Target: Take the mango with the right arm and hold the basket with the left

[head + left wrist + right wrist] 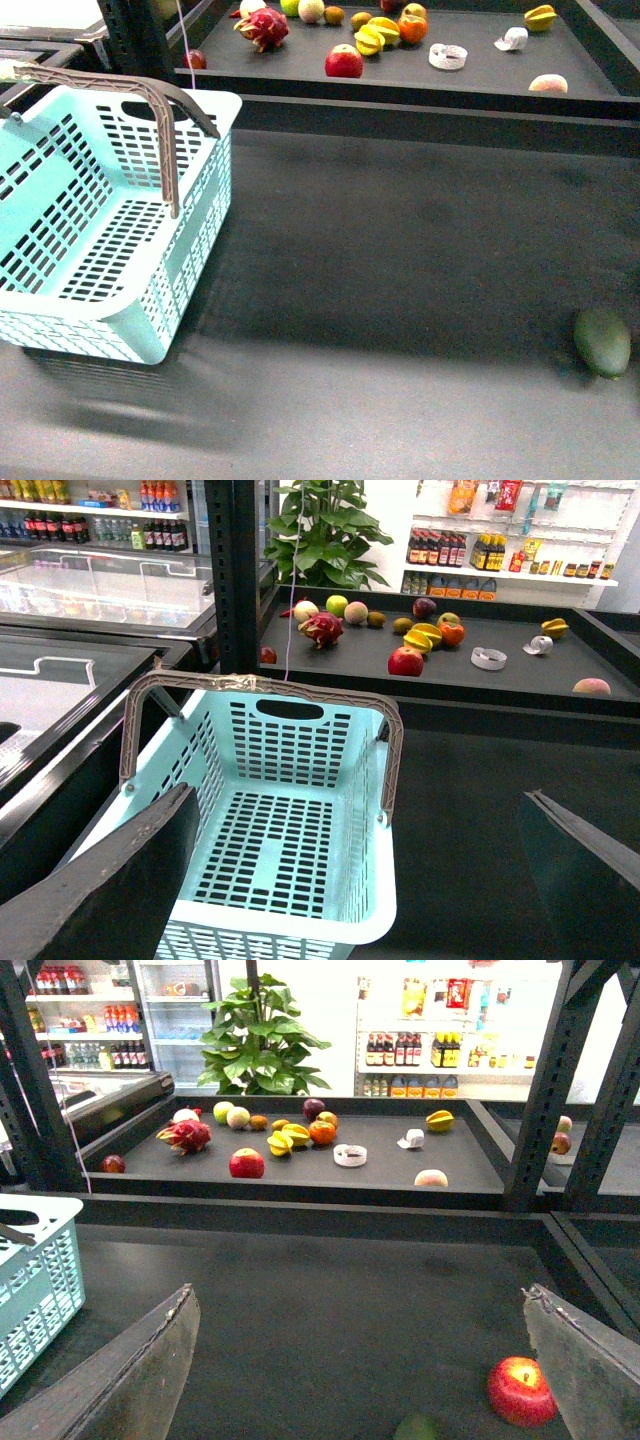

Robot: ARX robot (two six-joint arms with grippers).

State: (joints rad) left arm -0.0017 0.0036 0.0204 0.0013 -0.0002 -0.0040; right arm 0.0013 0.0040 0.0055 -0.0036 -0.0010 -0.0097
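Basket (195, 240) stands on the left of the dark table (400, 260); both grippers are wide open and hold nothing.
No writing is readable: the labels on the bottles (400, 1050) behind are too small. The basket is pale turquoise with slotted sides and a raised grey-brown handle (255, 685); the left gripper (357, 793) is still short of its near rim. The right gripper (357, 1290) is over bare table, near a red apple (520, 1390) and a green fruit (602, 342). A yellow fruit (541, 17) lies far right on the back tray (480, 75); the mango is the green fruit on the table.
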